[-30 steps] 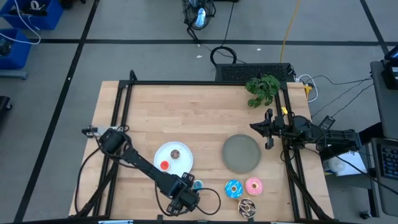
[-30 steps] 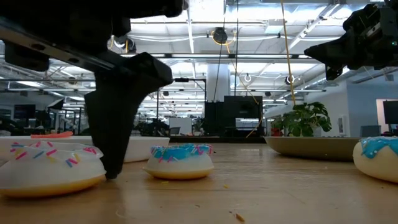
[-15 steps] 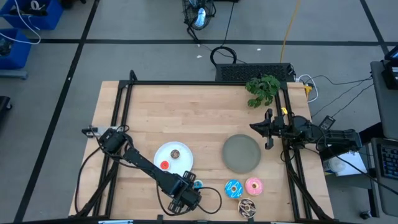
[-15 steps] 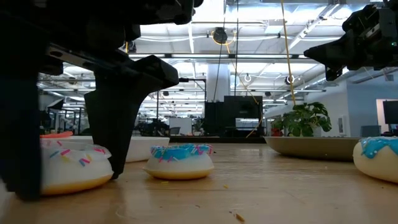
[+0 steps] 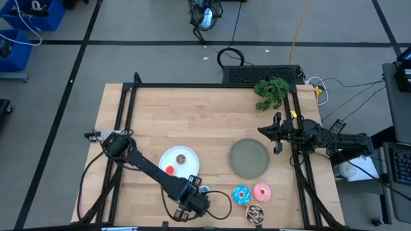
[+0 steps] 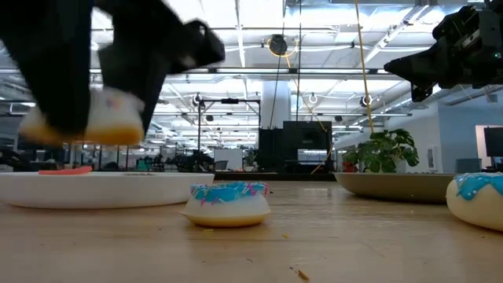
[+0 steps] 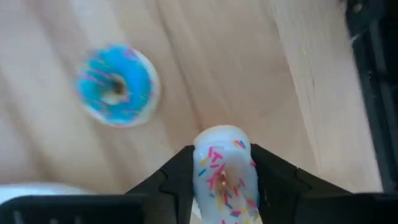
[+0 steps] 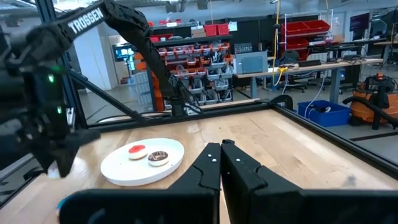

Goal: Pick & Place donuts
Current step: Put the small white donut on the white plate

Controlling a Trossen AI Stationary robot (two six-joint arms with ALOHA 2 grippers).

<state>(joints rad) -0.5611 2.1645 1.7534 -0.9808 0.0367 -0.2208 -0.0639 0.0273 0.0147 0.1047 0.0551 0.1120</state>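
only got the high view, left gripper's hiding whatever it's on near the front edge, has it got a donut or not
Observer: Yes. In the left wrist view, the left gripper is shut on the white sprinkled donut.
Operator: is it off the table
Observer: Yes. The low view shows it in the air, higher than the white plate.
Operator: anything close underneath
Observer: A small blue donut sits on the table just beside it.
Operator: right arm
Observer: The right gripper is shut on nothing.
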